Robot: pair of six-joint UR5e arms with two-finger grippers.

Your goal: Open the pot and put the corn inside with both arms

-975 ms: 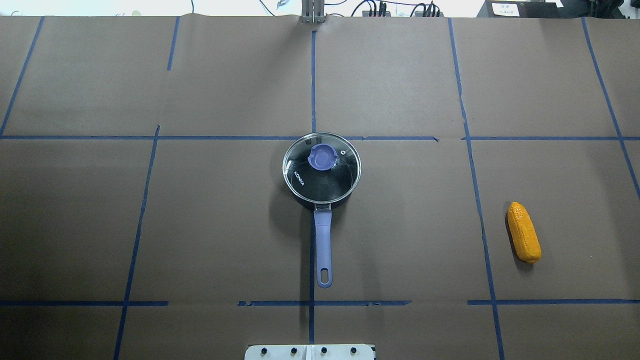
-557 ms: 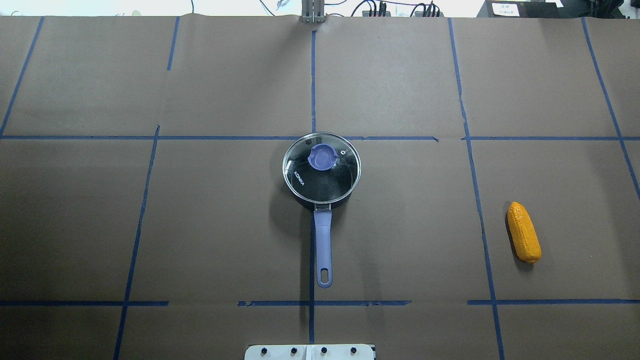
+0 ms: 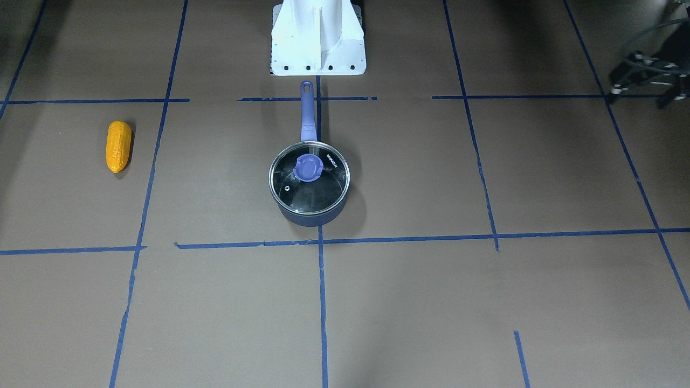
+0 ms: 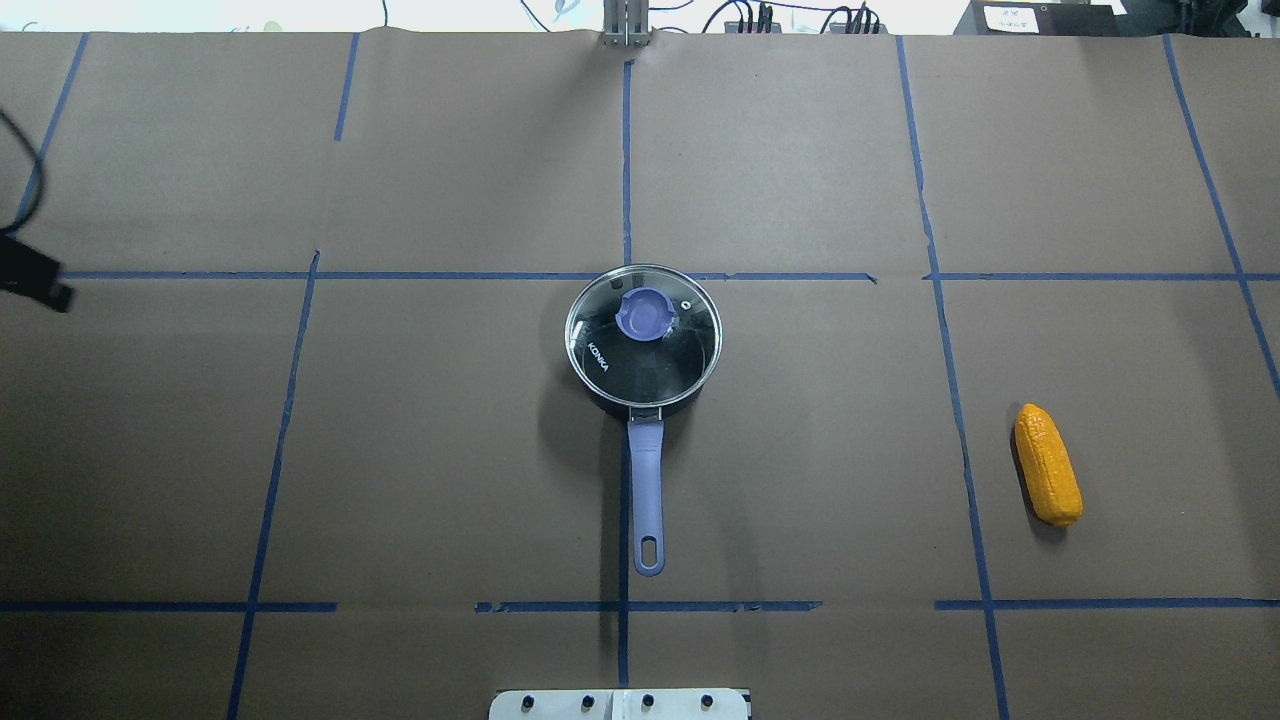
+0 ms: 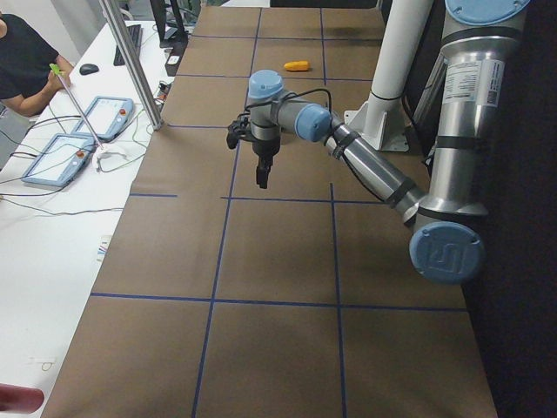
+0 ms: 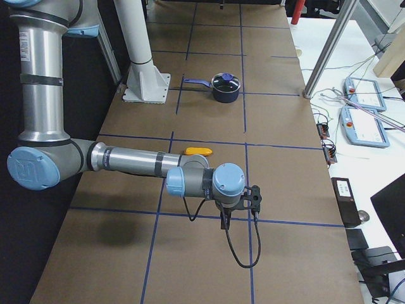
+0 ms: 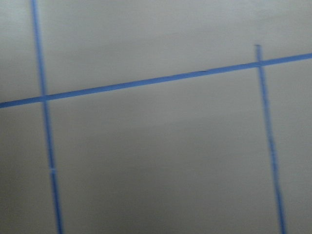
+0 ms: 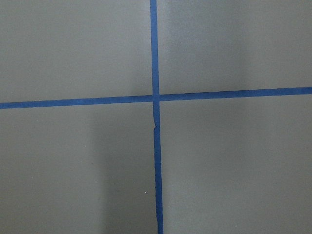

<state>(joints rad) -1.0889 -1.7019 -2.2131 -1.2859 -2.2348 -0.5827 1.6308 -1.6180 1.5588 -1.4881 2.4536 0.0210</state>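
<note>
Navy pot point(image 4: 647, 480), lid point(image 4: 650, 365) on, sits well apart from left fingers point(image 5: 263, 171).

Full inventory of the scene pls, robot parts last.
pot: 1, dark navy with lavender handle, table centre, handle toward the robot
glass lid: 1, clear with lavender knob, on the pot
corn: 1, orange-yellow, lying on the table on the robot's right
table: 1, brown cover with blue tape grid
control pendants: 2, blue-white, on the white side bench
metal post: 1, silver, at the table's far edge
operator: 1, black shirt, beside the bench
base mount: 1, white, at the robot's edge of the table
left arm: 1, grey-silver, out over bare table
left gripper: 1, black, open
right arm: 1, grey-silver, reaching past the corn
right gripper: 1, black, state unclear
</note>
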